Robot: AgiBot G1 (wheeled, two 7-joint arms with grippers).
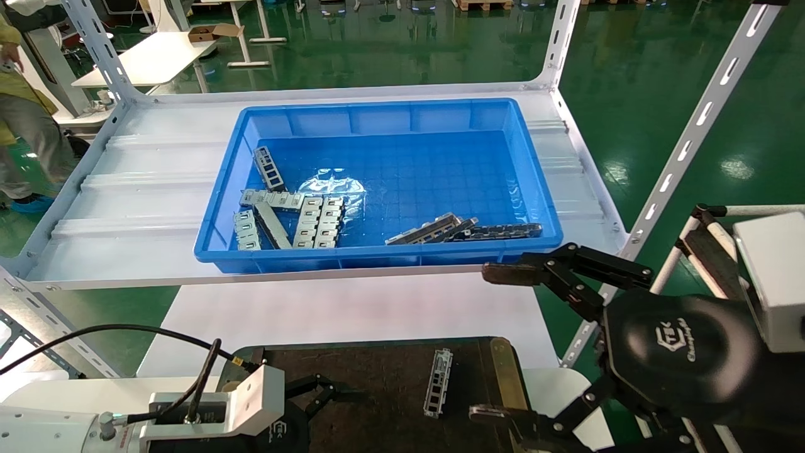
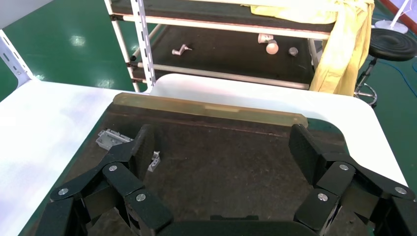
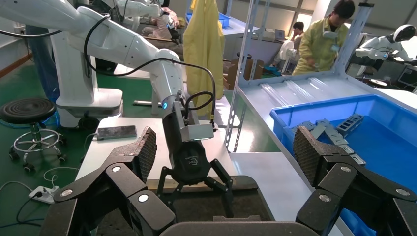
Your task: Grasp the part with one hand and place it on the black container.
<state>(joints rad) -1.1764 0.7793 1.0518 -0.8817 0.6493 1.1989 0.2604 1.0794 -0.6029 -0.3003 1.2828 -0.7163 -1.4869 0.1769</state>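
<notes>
Head view: part [image 1: 438,382] lying on black container [image 1: 377,377]; stiff, light, slippery, pinching side walls midway advisable; right gripper [image 1: 497,343] hovering released, left gripper [image 1: 327,396] likewise released

I've got a white table [image 1: 352,314] low in front with the black container [image 1: 377,390] lying flat on it — behind it, a pale metal shelf [image 1: 144,207] carries the blue plastic bin [image 1: 534,182] directly on its ribbed surface.
</notes>
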